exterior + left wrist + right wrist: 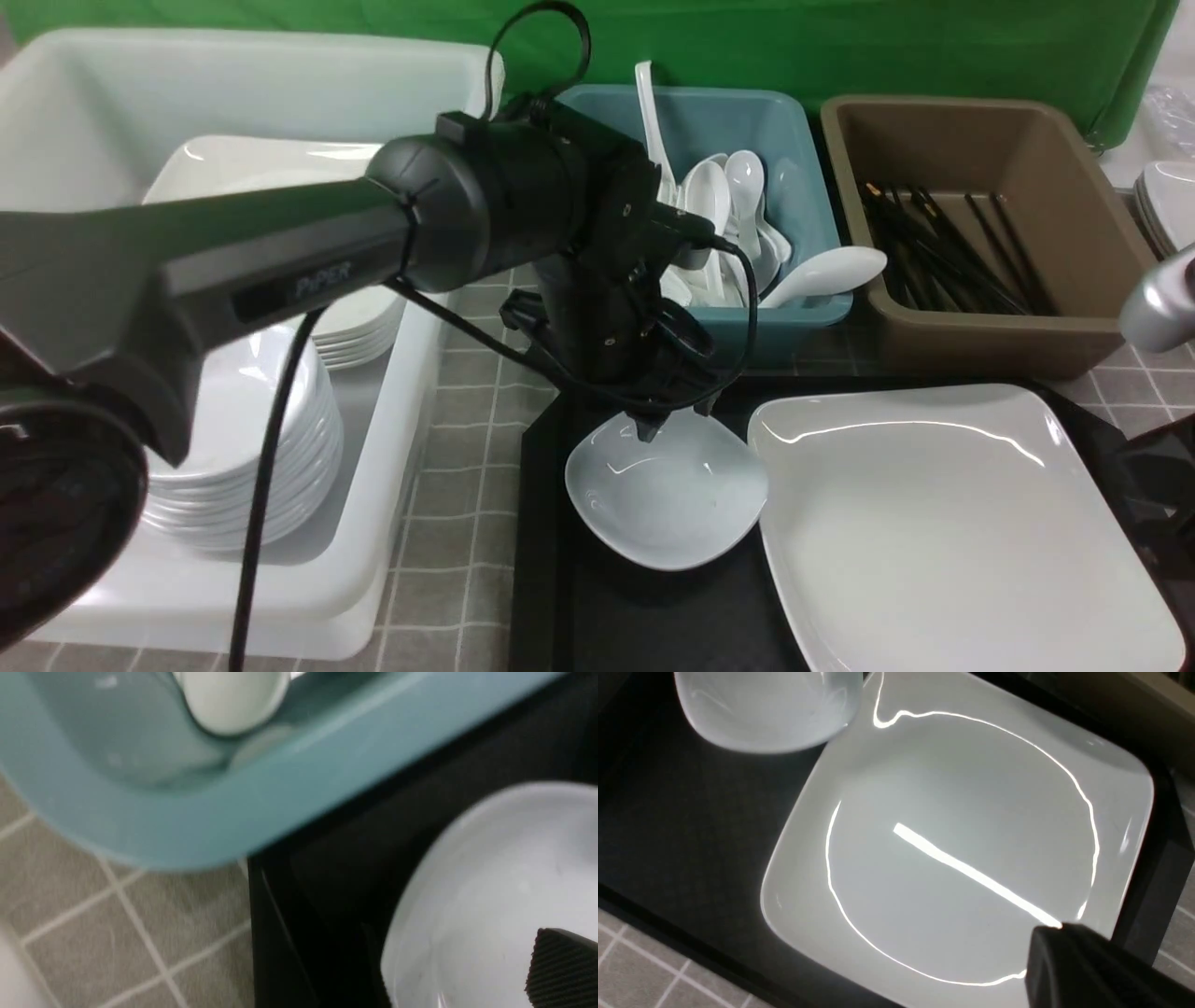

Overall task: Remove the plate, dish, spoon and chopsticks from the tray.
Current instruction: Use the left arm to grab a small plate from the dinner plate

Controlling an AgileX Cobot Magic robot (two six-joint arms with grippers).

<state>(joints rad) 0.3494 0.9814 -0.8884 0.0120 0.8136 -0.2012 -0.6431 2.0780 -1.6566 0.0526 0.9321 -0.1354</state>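
While hovering over the dish point(667, 504) on the tray point(644, 616), holding nothing in the parted left gripper point(674, 415) (1 ribbed pad point(565, 966) visible); closed tight at the right gripper point(1064, 952), above the plate point(952, 523) on that tray.

The only legible text is the word "PIPER" printed on the left arm point(280, 243).

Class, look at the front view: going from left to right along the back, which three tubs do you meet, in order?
white tub → teal tub → brown tub
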